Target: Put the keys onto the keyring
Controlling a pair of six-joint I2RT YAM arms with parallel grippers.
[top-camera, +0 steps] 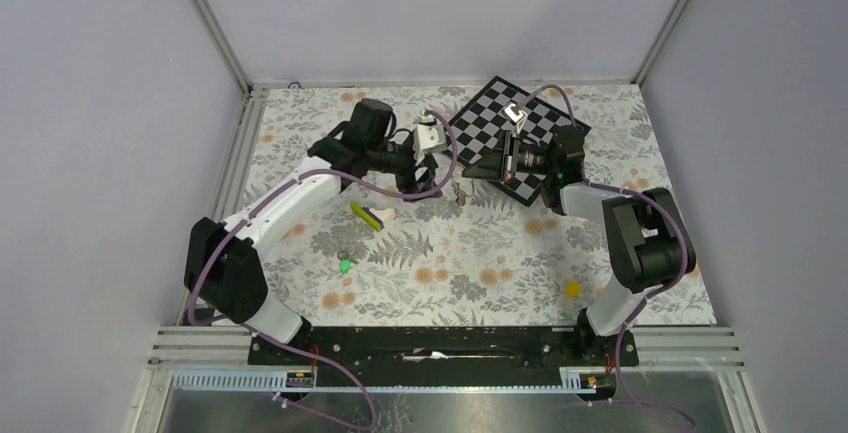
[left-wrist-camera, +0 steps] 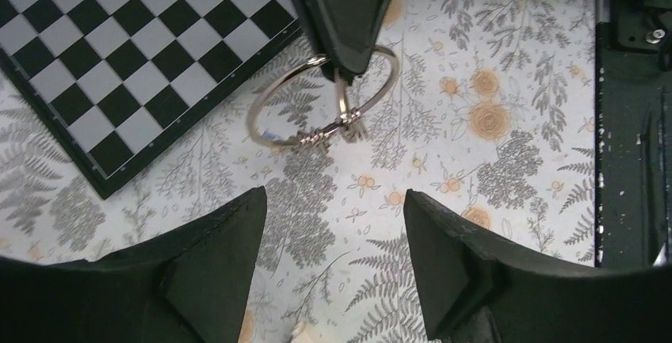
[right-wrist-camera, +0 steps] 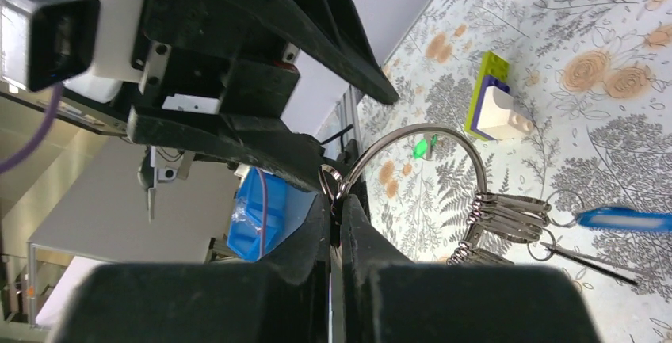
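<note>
Silver keyring [left-wrist-camera: 317,137] sits clenched in the right claw [right-wrist-camera: 337,200], held above the table [top-camera: 500,298], likely so the open, empty left claw [left-wrist-camera: 334,200] can take it.

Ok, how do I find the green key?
Start at the flowery table, beside the left arm. Just nearer the front edge than the yellow-white-purple wedge block lies the green key. It is tiny, alone, with a bright green head.
</note>
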